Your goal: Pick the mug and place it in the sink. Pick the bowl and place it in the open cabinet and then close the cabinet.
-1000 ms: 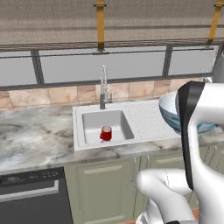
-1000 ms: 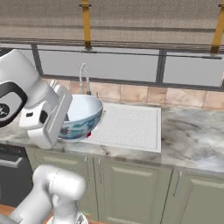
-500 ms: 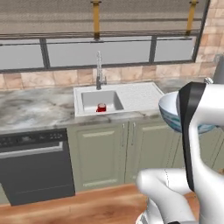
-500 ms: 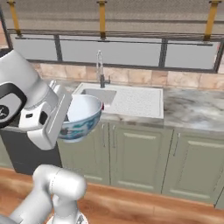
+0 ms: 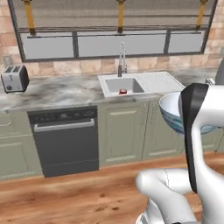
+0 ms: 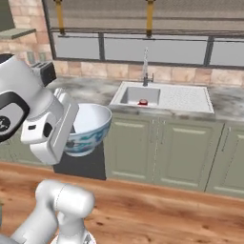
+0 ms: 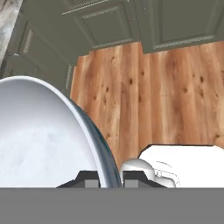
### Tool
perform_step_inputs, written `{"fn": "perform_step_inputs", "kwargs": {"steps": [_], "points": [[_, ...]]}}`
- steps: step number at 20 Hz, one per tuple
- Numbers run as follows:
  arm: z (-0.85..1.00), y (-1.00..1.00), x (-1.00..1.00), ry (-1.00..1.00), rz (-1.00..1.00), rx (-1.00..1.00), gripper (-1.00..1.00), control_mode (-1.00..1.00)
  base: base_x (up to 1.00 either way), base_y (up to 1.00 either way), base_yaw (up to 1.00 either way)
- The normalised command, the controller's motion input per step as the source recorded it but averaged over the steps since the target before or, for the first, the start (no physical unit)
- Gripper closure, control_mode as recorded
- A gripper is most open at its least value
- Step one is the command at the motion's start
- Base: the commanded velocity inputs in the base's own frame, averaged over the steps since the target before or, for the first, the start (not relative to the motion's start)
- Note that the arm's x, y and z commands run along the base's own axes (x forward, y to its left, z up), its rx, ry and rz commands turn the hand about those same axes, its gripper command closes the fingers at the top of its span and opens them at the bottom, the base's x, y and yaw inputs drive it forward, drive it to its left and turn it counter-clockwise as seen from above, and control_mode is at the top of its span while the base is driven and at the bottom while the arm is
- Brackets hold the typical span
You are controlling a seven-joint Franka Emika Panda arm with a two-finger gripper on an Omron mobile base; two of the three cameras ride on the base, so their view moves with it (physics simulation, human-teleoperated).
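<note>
Altogether one bowl (image 6: 88,128), one red mug (image 5: 123,91), one sink (image 5: 141,83) and one toaster (image 5: 15,78) show. Held out level before the robot, well back from the bench (image 5: 57,92) and above the wooden floor (image 7: 153,96), the arm carries the bowl, its fingers (image 7: 110,177) pinched shut on the bowl's rim. That mug sits inside the sink basin.
</note>
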Motion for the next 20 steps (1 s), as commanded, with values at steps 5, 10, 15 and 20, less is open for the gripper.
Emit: {"fn": "perform_step_inputs", "kwargs": {"steps": [5, 10, 15, 20], "points": [[0.00, 0.00, 0.00, 0.00, 0.00, 0.00, 1.00, 1.00, -0.52, 1.00, 0.00], [0.00, 0.00, 0.00, 0.00, 0.00, 0.00, 1.00, 1.00, -0.53, 0.45, -0.13], [0.00, 0.00, 0.00, 0.00, 0.00, 0.00, 1.00, 1.00, -0.05, 0.16, -0.45], [0.00, 0.00, 0.00, 0.00, 0.00, 0.00, 1.00, 1.00, -0.10, 0.02, -0.65]]}}
